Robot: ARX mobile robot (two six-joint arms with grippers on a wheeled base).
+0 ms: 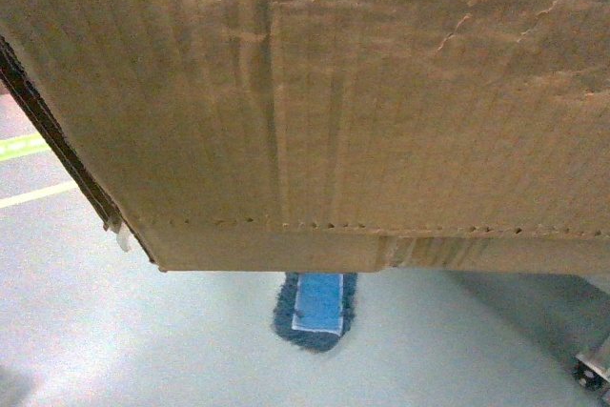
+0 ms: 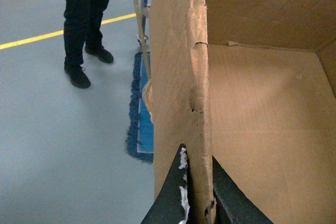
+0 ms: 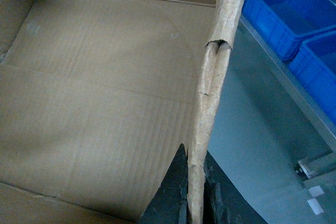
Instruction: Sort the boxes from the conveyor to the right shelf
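**Both arms carrying the cardboard box clear of the floor**

The large brown corrugated cardboard box (image 1: pixel 315 92) is hanging in the air in front of the head camera, filling most of that view, with grey floor (image 1: pixel 191 350) showing beneath its base. It is being held from two opposite sides, which is probably why a carton this wide is staying level: the left gripper (image 2: pixel 197 198) is pinching the box's left wall with its black jaws closed onto the ragged top edge, and the right gripper (image 3: pixel 197 203) is clamping the right wall in the same way. Each wall is sitting between the jaws, one jaw inside the box and one outside.

The box is looking worn. Its top edges are torn and flapless, the corrugation is splitting open at the right rim, and creases are running across the outer face above a perforated line near the base. Inside, it is showing only bare board.

Blue plastic crates (image 3: pixel 294 14) are sitting beside the right wall on a steel-framed rack (image 3: pixel 283 72), likely the destination side. A blue dust mop (image 1: pixel 316 310) is lying on the floor below, and a person in dark trousers (image 2: pixel 84 19) is standing off to the left.
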